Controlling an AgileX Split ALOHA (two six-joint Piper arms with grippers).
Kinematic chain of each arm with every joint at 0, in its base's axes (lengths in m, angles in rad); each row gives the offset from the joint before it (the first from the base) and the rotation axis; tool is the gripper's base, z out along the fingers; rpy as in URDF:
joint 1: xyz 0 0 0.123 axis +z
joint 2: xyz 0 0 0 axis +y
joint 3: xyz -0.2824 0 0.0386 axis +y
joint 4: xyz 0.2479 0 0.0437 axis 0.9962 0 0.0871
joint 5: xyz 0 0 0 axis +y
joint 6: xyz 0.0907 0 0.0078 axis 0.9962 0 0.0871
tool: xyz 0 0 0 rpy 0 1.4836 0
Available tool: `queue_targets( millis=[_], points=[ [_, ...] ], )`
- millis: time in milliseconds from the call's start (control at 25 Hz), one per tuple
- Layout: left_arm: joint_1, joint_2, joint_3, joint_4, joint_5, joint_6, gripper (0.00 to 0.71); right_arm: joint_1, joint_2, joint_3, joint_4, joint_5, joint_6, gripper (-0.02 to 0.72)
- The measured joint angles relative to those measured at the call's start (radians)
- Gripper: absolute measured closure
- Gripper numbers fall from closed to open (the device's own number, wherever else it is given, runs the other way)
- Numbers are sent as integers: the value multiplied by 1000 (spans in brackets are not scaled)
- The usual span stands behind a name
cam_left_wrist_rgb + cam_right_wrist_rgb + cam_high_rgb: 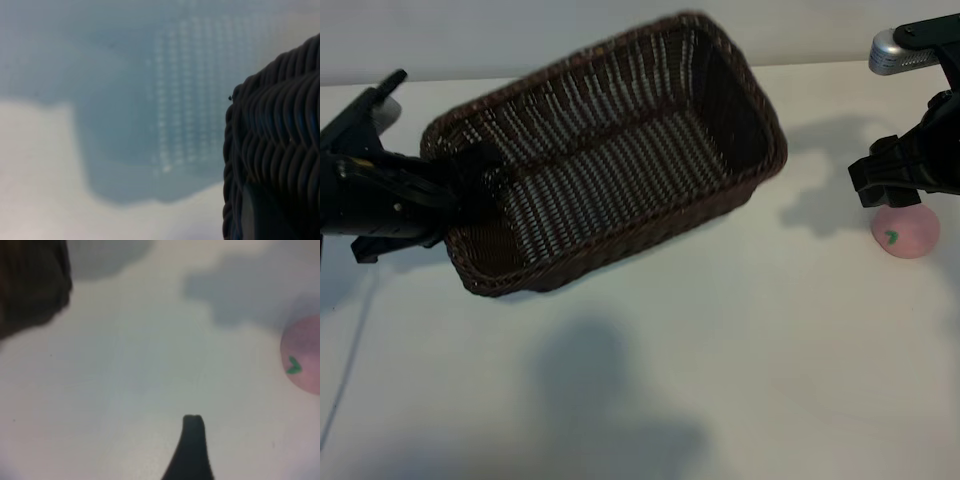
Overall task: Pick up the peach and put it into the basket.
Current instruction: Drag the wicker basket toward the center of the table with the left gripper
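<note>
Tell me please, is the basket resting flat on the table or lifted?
Lifted and tilted: the left gripper holds the basket by its rim, shadow below.

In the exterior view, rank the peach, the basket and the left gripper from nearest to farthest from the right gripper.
1. peach: on the table just below the right gripper.
2. basket: mid-frame, lifted and tilted.
3. left gripper: far left, clamped on the basket's end rim.
</note>
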Motion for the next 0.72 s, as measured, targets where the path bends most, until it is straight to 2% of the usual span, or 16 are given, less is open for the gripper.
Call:
queue_targets(
  millis=[200,400,560,720],
  points=[
    [1,49,-74,-21,62,102,550,0,0,0,1,3,0,110],
    [1,164,-214,-18,162,189,550,0,0,0,0,20,-3,110],
    [-5,242,-312,48,214,200,550,0,0,0,0,23,-3,110],
    [-38,312,-393,156,239,141,550,0,0,0,0,23,-3,110]
  ],
)
